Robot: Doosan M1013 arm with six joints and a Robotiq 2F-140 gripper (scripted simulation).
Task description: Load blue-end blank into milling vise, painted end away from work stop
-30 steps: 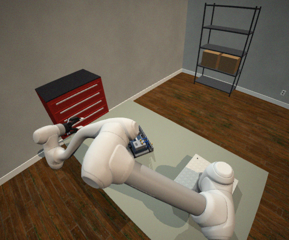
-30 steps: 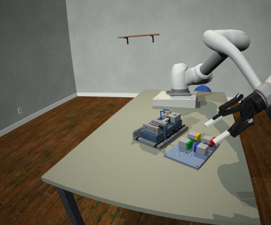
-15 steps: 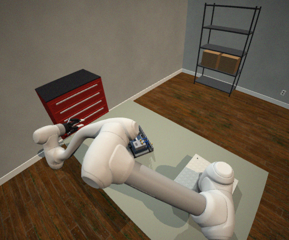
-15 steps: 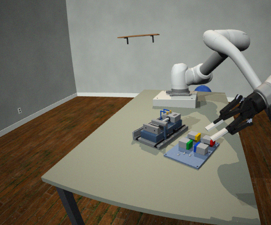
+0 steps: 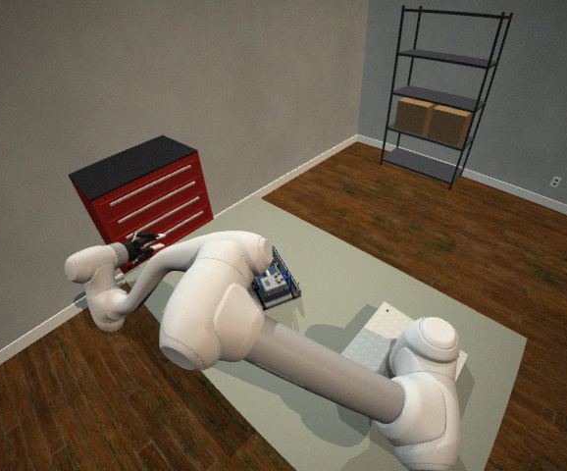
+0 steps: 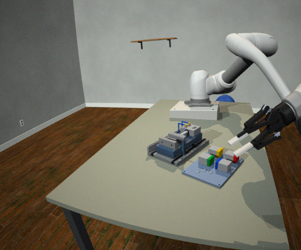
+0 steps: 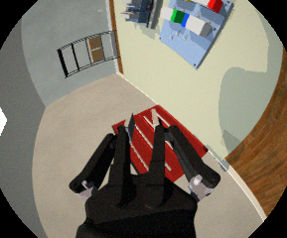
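The blank with the blue end (image 6: pixel 224 165) (image 7: pixel 198 26) lies on the infeed plate (image 6: pixel 208 180) (image 7: pixel 193 52). Its blue end faces the green-ended blank (image 6: pixel 203 159). The yellow-ended blank (image 6: pixel 214 150) and red-ended blank (image 6: pixel 228 154) lie behind them. My gripper (image 5: pixel 159 240) (image 6: pixel 235 148) (image 7: pixel 142 116) is partly open and empty, held in the air off the table's side. Its pale fingertips overlap the plate's far corner only in the exterior view. The vise (image 5: pixel 276 285) (image 6: pixel 164 151) stands beside the plate; no blank shows between its jaws, though the gap is partly hidden.
The fixed jaw (image 6: pixel 168 143) is the vise's near end block; the block with blue hoses (image 6: pixel 194 130) is at the far end. Small pegs (image 6: pixel 204 170) stand on the plate. A red drawer cabinet (image 5: pixel 157 197) (image 7: pixel 148 144) stands by the wall beyond the gripper.
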